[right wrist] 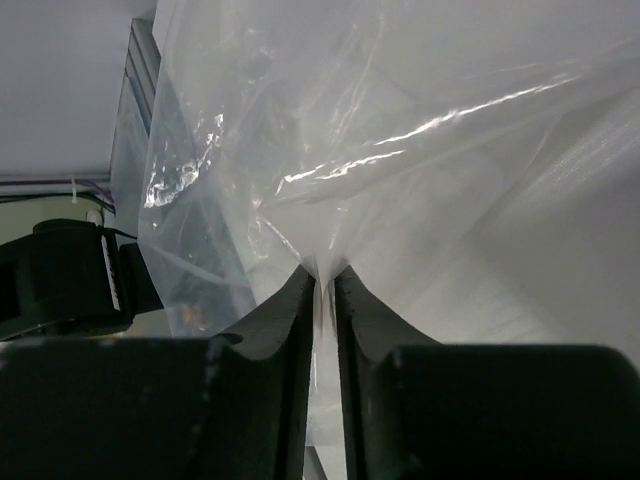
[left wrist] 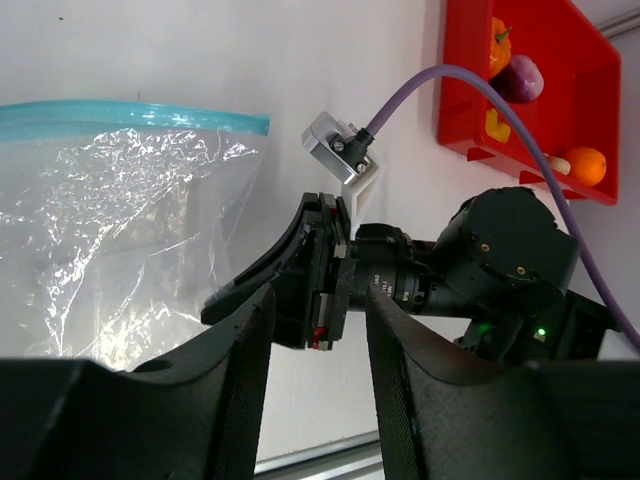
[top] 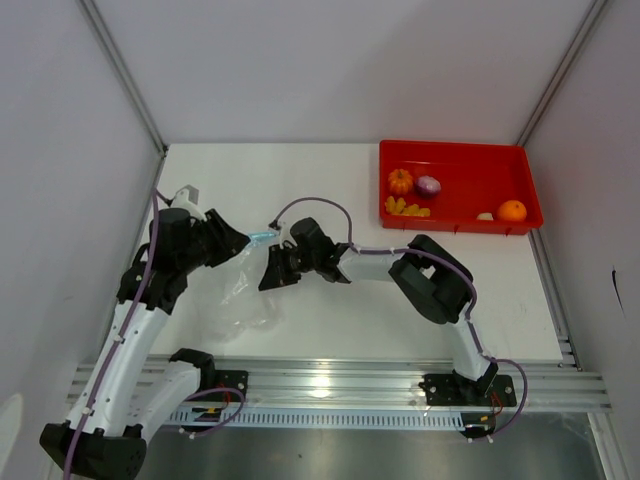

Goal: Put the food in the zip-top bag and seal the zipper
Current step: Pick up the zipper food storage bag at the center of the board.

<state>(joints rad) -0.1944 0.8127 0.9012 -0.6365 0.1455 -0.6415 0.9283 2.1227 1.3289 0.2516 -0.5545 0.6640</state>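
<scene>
Zip-top bag (top: pixel 240 295) lay crumpled on the desk (top: pixel 300 170) between your two arms, empty as far as the views showed. On the left, your left fingers (top: pixel 236 246) were spread high above the bag, gripping nothing, probably on the way to take the zipper edge. Your right fingers (top: pixel 272 277) were pressed together on a fold of the clear film, likely to lift one wall and open the mouth. Far right, the food (top: pixel 428 185) sat in the red tray (top: pixel 460 148), well apart from the bag, so nothing had been loaded yet. You needed that mouth held wide first.
</scene>
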